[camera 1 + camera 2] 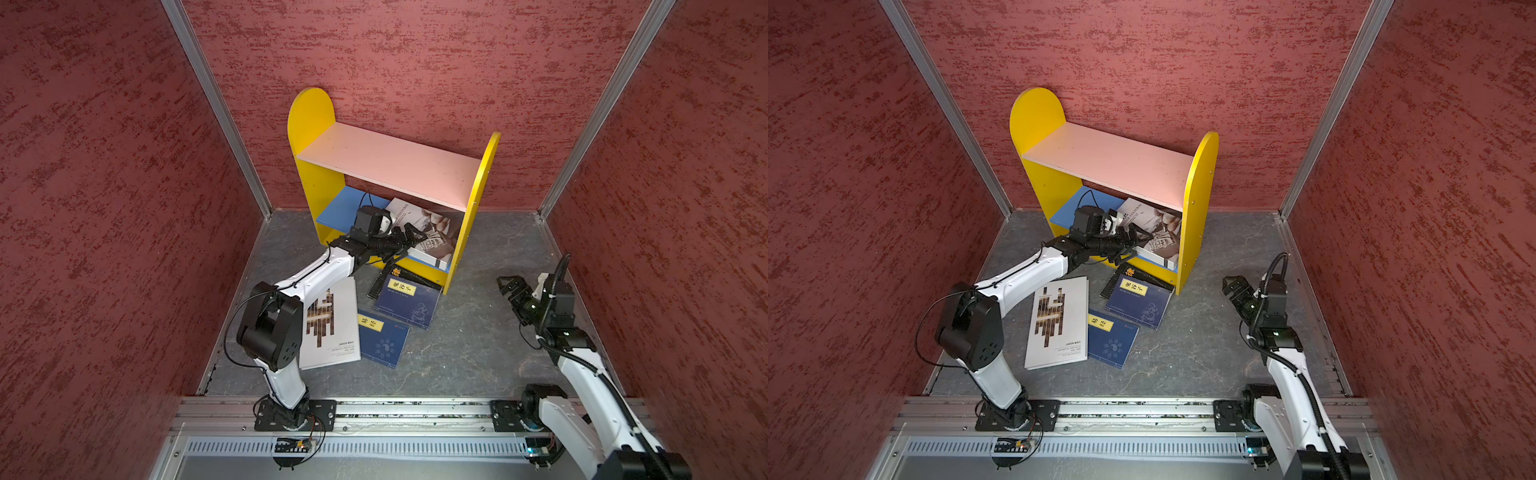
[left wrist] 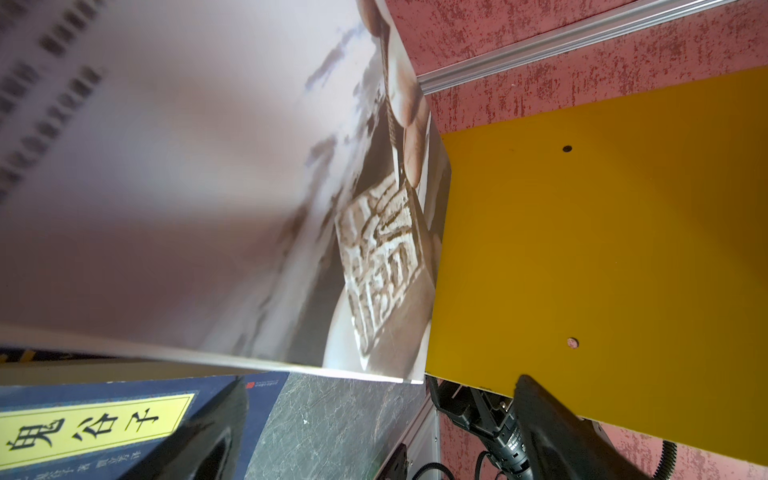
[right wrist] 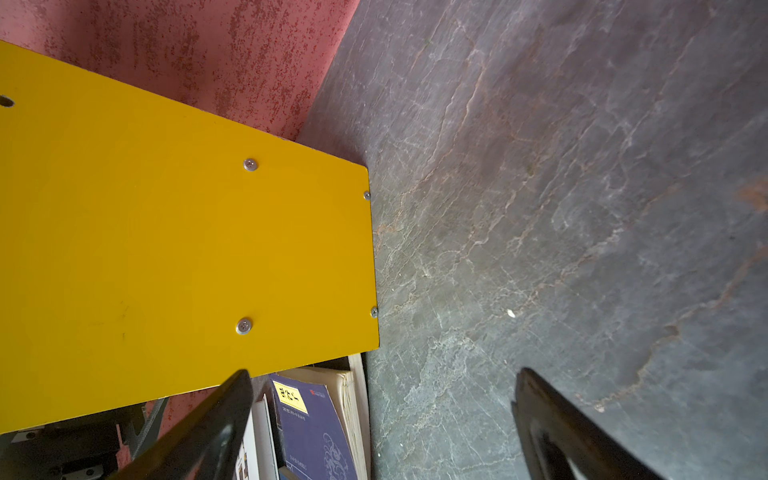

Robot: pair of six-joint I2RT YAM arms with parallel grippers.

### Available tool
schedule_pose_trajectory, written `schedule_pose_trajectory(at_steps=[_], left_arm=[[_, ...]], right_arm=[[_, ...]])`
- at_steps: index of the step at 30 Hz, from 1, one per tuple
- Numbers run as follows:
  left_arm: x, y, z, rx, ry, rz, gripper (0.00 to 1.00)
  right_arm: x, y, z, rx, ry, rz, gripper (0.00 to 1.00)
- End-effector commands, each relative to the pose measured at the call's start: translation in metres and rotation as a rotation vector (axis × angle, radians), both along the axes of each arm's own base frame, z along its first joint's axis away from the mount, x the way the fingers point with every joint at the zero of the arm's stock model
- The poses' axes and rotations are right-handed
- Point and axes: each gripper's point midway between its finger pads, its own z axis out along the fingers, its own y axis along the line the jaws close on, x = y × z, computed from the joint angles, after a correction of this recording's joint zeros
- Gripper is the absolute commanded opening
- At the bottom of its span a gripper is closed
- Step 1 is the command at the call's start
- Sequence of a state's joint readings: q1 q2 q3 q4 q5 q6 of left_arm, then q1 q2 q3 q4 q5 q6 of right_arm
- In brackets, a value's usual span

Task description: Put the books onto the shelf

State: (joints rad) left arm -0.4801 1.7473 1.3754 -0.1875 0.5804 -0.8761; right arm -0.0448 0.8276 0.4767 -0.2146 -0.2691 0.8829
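The shelf (image 1: 390, 166) stands at the back wall, with yellow side panels, a pink upper board and a blue lower board (image 1: 336, 208). A large white book with a photo cover (image 1: 432, 232) leans tilted on the lower board against the right panel. My left gripper (image 1: 409, 243) is open just in front of it, and nothing is held between its fingers (image 2: 208, 436). On the floor lie a white brown-bar book (image 1: 330, 328), two navy books (image 1: 409, 301) (image 1: 382, 338) and a black book (image 1: 395, 274) under one of them. My right gripper (image 1: 509, 286) hangs open and empty right of the shelf.
Red textured walls close in the left, back and right sides. The shelf's yellow right panel (image 3: 166, 249) stands between my right gripper and the books. Bare grey floor (image 1: 478, 332) lies on the right. An aluminium rail (image 1: 415, 411) carries both arm bases at the front.
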Motion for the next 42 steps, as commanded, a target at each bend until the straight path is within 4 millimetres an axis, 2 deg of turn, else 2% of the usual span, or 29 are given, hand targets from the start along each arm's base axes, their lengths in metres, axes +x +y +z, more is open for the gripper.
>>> schedule_pose_trajectory(at_steps=[1, 8, 14, 22, 26, 30, 36, 42], left_arm=[[-0.006, -0.013, 0.005, -0.02, 0.003, -0.046, 0.99], [-0.009, -0.037, 0.004, -0.05, 0.018, -0.094, 0.99], [-0.01, -0.049, 0.007, -0.067, 0.017, -0.118, 0.99], [-0.013, -0.048, 0.011, -0.072, 0.019, -0.122, 0.99], [-0.019, -0.035, 0.019, -0.042, 0.005, -0.117, 0.99], [-0.013, -0.005, 0.032, -0.016, -0.029, -0.069, 0.99], [0.014, 0.053, 0.048, 0.002, -0.091, 0.031, 0.99], [0.049, 0.095, 0.049, 0.069, -0.229, 0.039, 0.99]], right_arm=[[0.0, -0.001, -0.003, 0.004, 0.002, -0.013, 0.99], [-0.004, -0.002, -0.005, 0.001, 0.008, -0.019, 0.99], [-0.008, -0.003, -0.008, -0.001, 0.016, -0.023, 0.99], [-0.009, -0.003, -0.01, 0.002, 0.02, -0.026, 0.99], [-0.01, -0.003, -0.012, 0.004, 0.02, -0.027, 0.99], [-0.01, -0.003, -0.014, 0.015, 0.017, -0.034, 0.99], [-0.007, -0.004, -0.012, 0.028, 0.004, -0.051, 0.99], [-0.005, -0.007, -0.007, 0.034, -0.008, -0.074, 0.99]])
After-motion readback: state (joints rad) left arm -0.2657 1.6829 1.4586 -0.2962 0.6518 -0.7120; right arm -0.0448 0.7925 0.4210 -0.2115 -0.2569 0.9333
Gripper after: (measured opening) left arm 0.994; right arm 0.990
